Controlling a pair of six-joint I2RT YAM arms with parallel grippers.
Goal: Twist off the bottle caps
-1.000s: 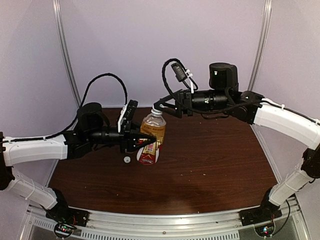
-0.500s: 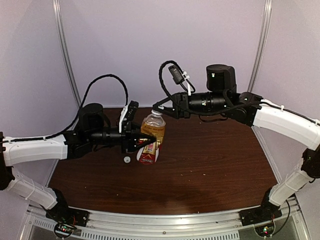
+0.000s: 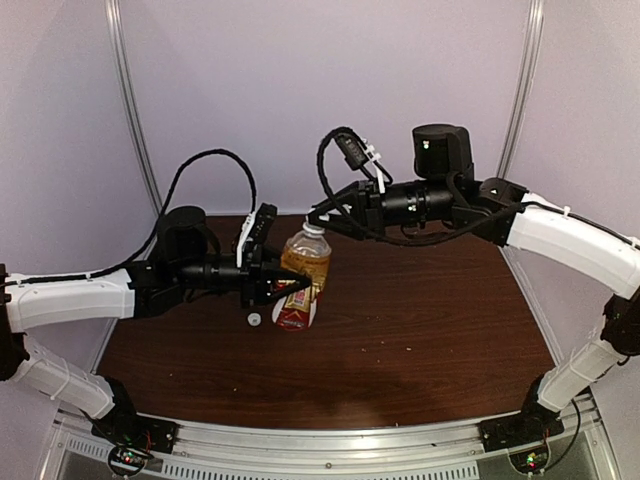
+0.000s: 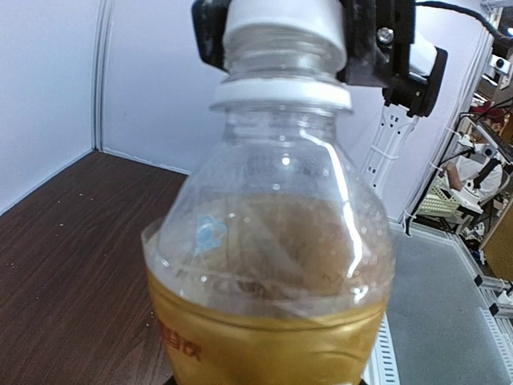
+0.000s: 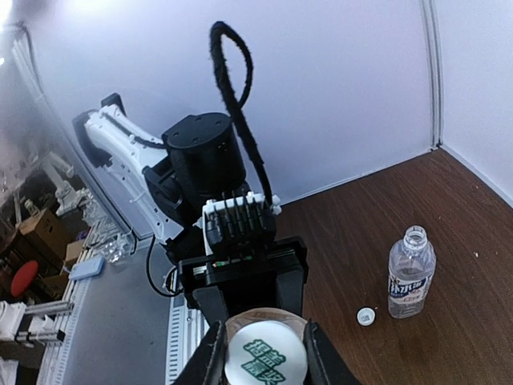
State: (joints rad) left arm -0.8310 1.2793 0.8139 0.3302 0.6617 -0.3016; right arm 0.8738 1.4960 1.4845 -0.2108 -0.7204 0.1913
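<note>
Claws both reach in level: left claw (image 3: 291, 284) clamps amber bottle (image 3: 306, 260) body, right claw (image 3: 319, 220) pinches its cap (image 4: 284, 24).

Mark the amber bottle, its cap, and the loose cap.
amber bottle (image 4: 272, 265): left wrist view, clear shoulder.
amber bottle's cap (image 4: 284, 28): left wrist view, side wall.
loose cap (image 5: 366, 316): right wrist view, centre.

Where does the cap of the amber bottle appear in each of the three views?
Top external: cap left of centre, atop the amber bottle.
Left wrist: top centre.
Right wrist: bottom centre, seen from above.
Shared landmark: the right pincer, closed around it in every view.
</note>
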